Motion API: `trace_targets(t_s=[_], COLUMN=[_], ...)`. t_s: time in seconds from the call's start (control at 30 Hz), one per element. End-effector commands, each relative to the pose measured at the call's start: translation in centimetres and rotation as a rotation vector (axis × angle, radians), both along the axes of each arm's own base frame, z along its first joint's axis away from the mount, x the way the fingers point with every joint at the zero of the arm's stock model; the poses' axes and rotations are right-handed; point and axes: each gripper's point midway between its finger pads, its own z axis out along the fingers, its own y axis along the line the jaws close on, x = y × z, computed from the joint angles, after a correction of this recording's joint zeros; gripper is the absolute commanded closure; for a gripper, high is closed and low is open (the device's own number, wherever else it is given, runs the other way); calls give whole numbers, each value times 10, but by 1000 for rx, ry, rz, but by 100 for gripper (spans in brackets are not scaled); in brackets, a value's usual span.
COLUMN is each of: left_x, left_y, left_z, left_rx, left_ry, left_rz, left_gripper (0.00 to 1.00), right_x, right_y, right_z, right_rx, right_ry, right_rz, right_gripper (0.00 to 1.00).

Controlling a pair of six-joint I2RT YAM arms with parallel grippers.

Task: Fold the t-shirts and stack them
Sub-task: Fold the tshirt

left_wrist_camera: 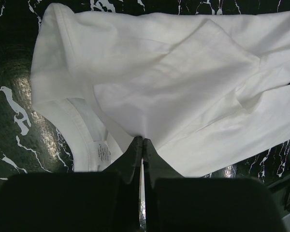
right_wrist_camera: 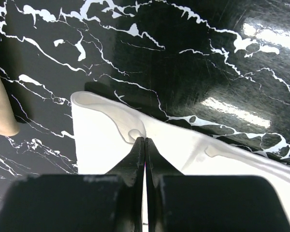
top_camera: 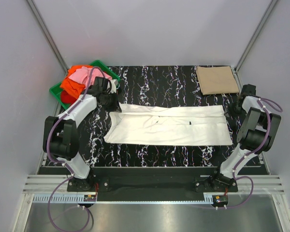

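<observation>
The white t-shirt lies flat across the middle of the tabletop, stretched left to right as a long band with its sides folded inward. A couple of small black marks show on its upper face. From my left wrist I see the collar with its label turned toward me and a folded flap lying over the body of the shirt.

My left claw is at the shirt's left end, by its far corner. Its fingers are pressed together, pinching the cloth where the folds run into the tips. My right claw is at the opposite end, by the far right corner. Its fingers are likewise together, clamped on the hem, which curls up a little at the tips.

Beyond my right claw, in the far right corner of the tabletop, the tan t-shirt lies folded in a neat square, apart from the white one. Its edge shows at the left of my right wrist view. In the far left corner, just behind my left arm, the green crate holds the pink t-shirt, the orange t-shirt and the red t-shirt in a loose heap that spills over the crate's near rim.
</observation>
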Motion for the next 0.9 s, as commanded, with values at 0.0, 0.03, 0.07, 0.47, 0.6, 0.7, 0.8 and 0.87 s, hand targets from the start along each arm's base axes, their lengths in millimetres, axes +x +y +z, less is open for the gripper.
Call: trace_targets(t_s=[0.0,0.03,0.07,0.47,0.6,0.7,0.8,0.87], left_x=[3,3,3,-14,-24,-31,-37,-40], left_y=[-4,-5,-5,6,8,6,4,4], left_z=[10,10,10,3,-14,-20,-25,-28], left_rx=[-34,-35,-35,14,24,32,43,49], left_ry=[-38,-37,-37,-15,30,44,57,65], left_rz=[-4,-5,-7,21,12,-2,-12,-14], left_gripper=[100,100,100,100,100,100,100,100], right_x=[14,14,14,-10,-19,-25,-27,-26], right_y=[-3,-3,-3,-7,-8,-11,-11,-10], right_z=[23,22,24,27,17,5,-5,-6], right_rx=[-30,-30,-32,-100,-118,-137,-135,-133], right_ry=[-80,-78,-82,-57,-25,14,28,21], right_rz=[26,26,25,33,48,59,72,83], right_gripper=[100,100,100,100,100,100,100,100])
